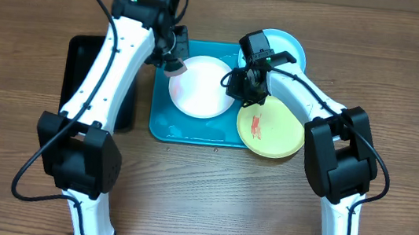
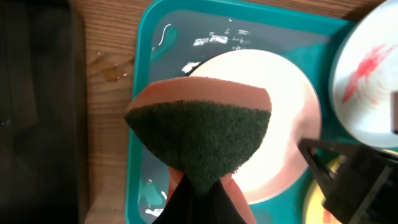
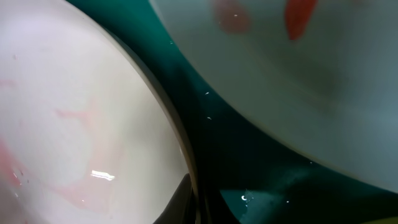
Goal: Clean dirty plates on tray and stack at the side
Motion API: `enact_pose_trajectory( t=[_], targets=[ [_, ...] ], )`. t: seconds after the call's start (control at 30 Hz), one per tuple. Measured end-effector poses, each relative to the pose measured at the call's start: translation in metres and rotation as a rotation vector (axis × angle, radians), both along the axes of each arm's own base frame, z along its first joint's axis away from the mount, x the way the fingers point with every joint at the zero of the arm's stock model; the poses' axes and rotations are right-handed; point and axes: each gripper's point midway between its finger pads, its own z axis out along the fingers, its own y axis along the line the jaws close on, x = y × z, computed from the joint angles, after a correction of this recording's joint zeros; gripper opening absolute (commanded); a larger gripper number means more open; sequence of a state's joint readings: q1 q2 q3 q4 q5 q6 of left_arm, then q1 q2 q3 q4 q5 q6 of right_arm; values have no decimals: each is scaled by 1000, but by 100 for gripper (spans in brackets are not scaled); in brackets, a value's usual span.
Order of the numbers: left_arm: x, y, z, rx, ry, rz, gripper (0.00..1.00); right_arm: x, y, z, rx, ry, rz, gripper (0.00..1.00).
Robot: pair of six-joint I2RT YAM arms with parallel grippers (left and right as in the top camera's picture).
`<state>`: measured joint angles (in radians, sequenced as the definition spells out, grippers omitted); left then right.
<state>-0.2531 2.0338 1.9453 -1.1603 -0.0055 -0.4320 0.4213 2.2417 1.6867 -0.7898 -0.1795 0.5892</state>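
Observation:
The white plate [image 1: 201, 89] lies in the turquoise tray [image 1: 163, 124] and shows faint pink traces [image 3: 74, 118]. My left gripper [image 1: 173, 56] is shut on an orange sponge with a dark green face [image 2: 199, 130], held over the plate's back-left edge. At the plate's right rim, my right gripper [image 1: 245, 94] is shut with one finger on each side of the rim [image 3: 194, 202]. The yellow-green plate [image 1: 275, 131] carries a red smear and overhangs the tray's right edge. The pale blue plate [image 2: 367, 74], also smeared red, lies at the back right, half under my right arm.
A black tray [image 1: 88, 72] lies just left of the turquoise one. Water drops and wet patches [image 2: 217, 38] show on the turquoise tray's floor. Bare wooden table [image 1: 201, 188] surrounds both trays, and my two arms converge over the white plate.

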Motion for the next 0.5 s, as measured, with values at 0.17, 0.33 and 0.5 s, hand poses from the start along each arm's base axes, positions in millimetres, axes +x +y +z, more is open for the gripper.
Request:
enact_pose_trajectory(
  t=[0.17,0.33,0.5],
  targets=[
    [7,-7,-31,17,-31,-1,4,-1,0,0,8,18,-51,4],
    [19,-11,-63,7,-86,1,4,-1,-1,0,9,25,-66,4],
    [27,-15,-93,-2,-132,-13,4,-1,-1,0,9,27,-70,4]
  ],
)
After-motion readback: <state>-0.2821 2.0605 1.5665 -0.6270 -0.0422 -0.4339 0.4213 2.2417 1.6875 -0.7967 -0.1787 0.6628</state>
